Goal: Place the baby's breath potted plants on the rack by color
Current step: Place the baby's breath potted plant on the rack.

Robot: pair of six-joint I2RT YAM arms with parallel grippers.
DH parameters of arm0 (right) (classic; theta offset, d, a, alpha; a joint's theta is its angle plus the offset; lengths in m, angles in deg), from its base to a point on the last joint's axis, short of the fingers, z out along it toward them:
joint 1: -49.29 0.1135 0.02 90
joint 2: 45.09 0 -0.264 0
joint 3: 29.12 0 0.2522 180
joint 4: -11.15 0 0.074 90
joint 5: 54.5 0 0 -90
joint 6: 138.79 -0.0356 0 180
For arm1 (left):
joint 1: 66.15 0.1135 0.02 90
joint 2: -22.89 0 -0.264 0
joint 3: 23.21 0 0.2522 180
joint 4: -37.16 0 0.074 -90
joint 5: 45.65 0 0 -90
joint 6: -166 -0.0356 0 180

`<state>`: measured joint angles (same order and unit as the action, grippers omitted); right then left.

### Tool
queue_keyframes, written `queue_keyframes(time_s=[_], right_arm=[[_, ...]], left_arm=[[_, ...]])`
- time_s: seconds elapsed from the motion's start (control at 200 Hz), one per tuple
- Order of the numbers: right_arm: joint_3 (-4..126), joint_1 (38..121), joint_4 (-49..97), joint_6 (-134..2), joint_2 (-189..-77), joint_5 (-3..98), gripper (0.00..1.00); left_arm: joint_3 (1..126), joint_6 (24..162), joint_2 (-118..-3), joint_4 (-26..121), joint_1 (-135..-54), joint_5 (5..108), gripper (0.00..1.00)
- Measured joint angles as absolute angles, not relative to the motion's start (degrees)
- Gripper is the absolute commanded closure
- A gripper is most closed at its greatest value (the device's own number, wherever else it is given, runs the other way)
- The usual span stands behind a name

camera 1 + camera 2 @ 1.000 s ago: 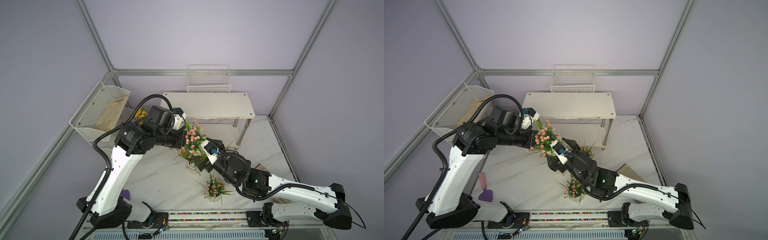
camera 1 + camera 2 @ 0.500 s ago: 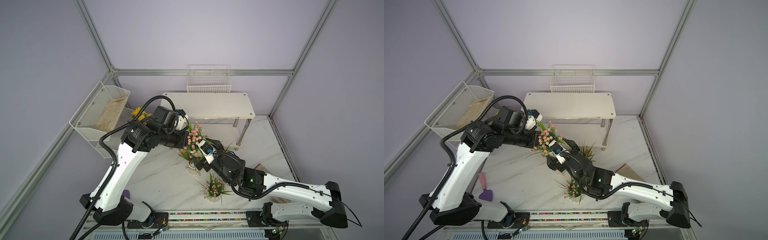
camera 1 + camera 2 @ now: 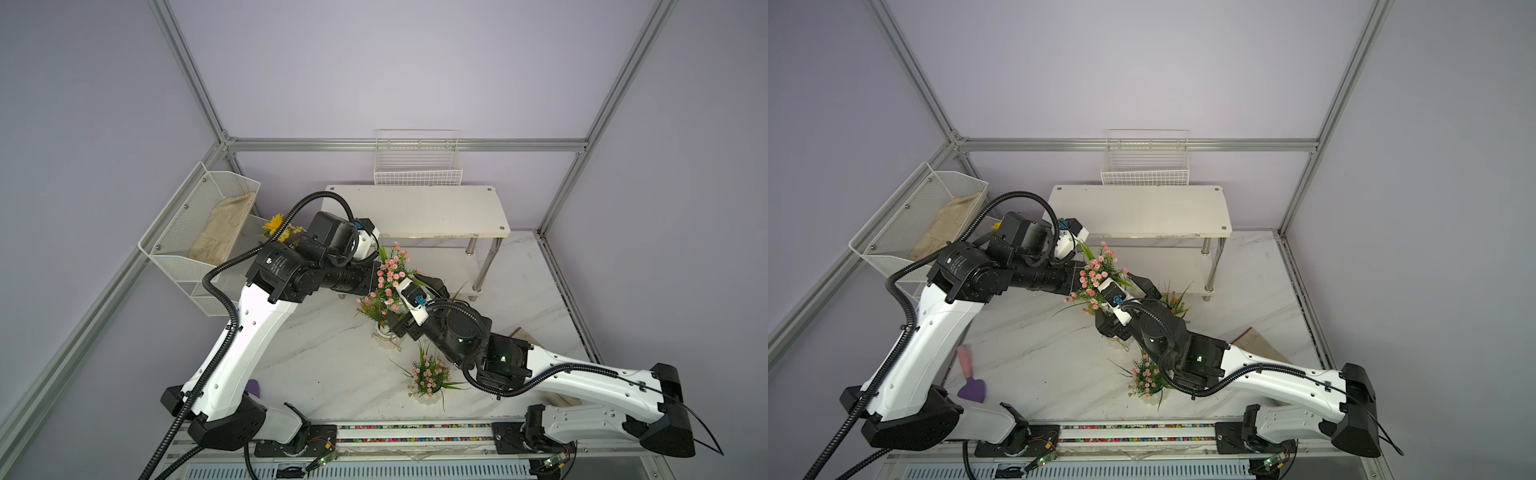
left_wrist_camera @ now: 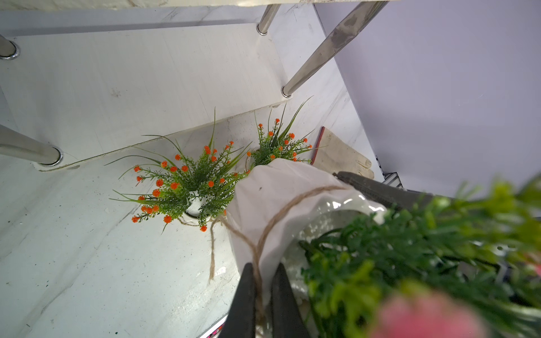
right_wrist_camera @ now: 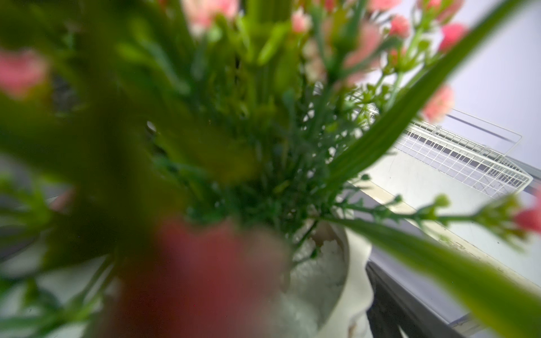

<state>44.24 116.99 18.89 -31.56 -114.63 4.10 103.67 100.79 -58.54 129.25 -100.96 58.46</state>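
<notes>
A pink baby's breath potted plant (image 3: 390,270) (image 3: 1098,274) hangs in the air in front of the rack (image 3: 419,212). My left gripper (image 4: 262,266) is shut on the cloth wrap and twine of its white pot (image 4: 292,190). My right gripper (image 3: 409,305) stands open around the same pot, with one finger (image 4: 380,190) beside the rim. Two orange plants (image 4: 187,181) (image 4: 278,143) stand on the table by the rack's lower shelf (image 4: 117,82). The second pink plant (image 3: 428,374) stands near the front edge.
White mesh wall baskets (image 3: 199,224) hang at the left, with a yellow bouquet (image 3: 276,224) beside them. A wire grid basket (image 3: 417,166) hangs behind the rack. A beige glove (image 4: 342,155) lies right of the orange plants. A purple and pink tool (image 3: 971,386) lies front left.
My left arm has carried the pink plant a little down and to the right. My right arm has slid a little left, keeping its open jaws around the pot.
</notes>
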Motion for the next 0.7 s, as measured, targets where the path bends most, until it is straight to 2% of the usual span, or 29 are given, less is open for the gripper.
queue_keyframes(time_s=[0.695], right_arm=[[44.24, 113.95, 18.5, -32.7, -115.55, 7.93, 0.03]], left_arm=[[101.79, 100.47, -58.67, 126.93, -100.21, 59.36, 1.0]])
